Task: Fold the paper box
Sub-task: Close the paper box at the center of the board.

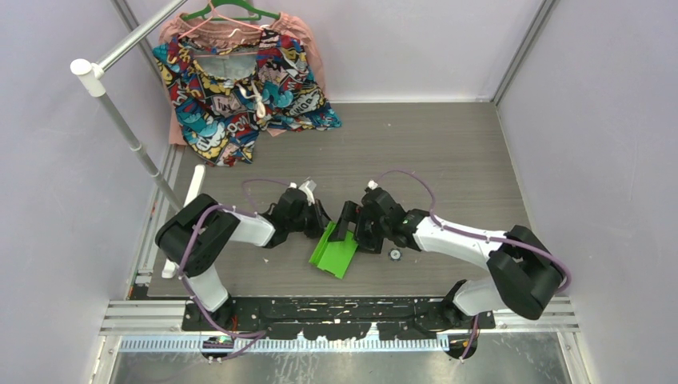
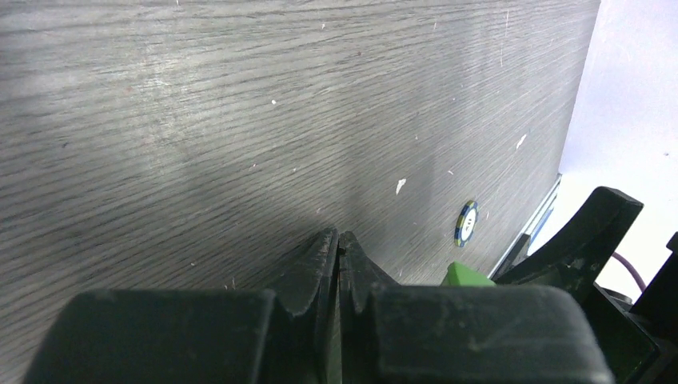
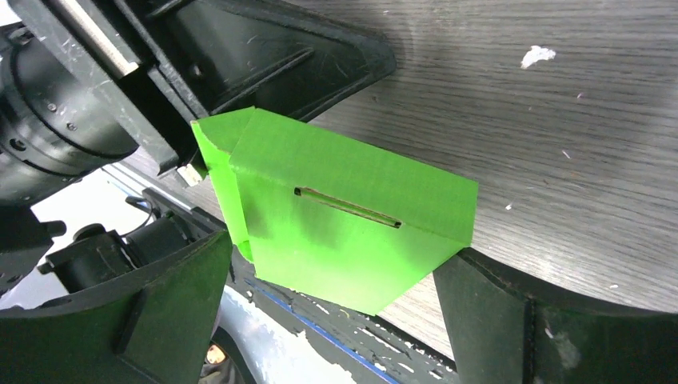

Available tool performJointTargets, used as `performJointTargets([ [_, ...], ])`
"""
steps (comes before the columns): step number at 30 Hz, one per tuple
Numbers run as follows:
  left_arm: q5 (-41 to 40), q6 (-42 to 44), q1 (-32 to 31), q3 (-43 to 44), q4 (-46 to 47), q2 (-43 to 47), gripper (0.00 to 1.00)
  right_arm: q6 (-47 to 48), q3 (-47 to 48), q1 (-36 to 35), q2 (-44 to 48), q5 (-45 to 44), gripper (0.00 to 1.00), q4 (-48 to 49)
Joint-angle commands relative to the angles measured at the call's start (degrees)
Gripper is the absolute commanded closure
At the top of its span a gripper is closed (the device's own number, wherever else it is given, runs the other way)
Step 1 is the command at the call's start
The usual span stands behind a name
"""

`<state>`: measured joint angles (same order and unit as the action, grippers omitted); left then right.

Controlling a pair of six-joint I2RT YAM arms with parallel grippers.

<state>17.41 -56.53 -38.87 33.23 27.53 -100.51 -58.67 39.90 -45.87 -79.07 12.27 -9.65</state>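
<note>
The paper box (image 1: 336, 250) is a lime-green, partly folded card near the table's front edge, between the two arms. In the right wrist view the box (image 3: 344, 216) shows a panel with a thin slot, tilted up off the table. My left gripper (image 1: 320, 218) is shut, just beside the card's upper left edge; in the left wrist view its fingertips (image 2: 338, 240) are pressed together and only a green corner (image 2: 468, 274) shows. My right gripper (image 1: 349, 228) is open, its fingers (image 3: 160, 312) spread either side of the box's lower panel.
A small blue-and-white chip (image 1: 393, 254) lies just right of the box, also in the left wrist view (image 2: 467, 222). A colourful patterned garment (image 1: 240, 88) hangs at the back left on a white rack pole (image 1: 128, 132). The black front rail (image 1: 336, 308) runs close below the box.
</note>
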Motion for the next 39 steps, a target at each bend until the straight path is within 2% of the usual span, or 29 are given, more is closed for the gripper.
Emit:
performJointTargets([
  [1, -9.06, 6.08, -0.42, -3.71, -20.16, -7.03, 0.93, -0.68, -0.99, 0.4, 3.76, 3.81, 0.0, 12.1],
  [17, -9.67, 6.17, -0.57, -1.79, -22.62, -8.38, 0.94, 0.32, -5.77, 1.88, 7.0, 4.73, 0.0, 14.96],
  [33, -10.17, 5.91, -0.94, -1.06, -23.49, -8.65, 0.95, 1.74, -7.42, 3.02, 6.81, 3.56, 0.0, 13.72],
  [39, -10.14, 5.91, -0.97, -1.12, -23.49, -8.49, 0.95, 1.0, -8.1, 3.12, 4.73, 6.01, 0.02, 16.49],
])
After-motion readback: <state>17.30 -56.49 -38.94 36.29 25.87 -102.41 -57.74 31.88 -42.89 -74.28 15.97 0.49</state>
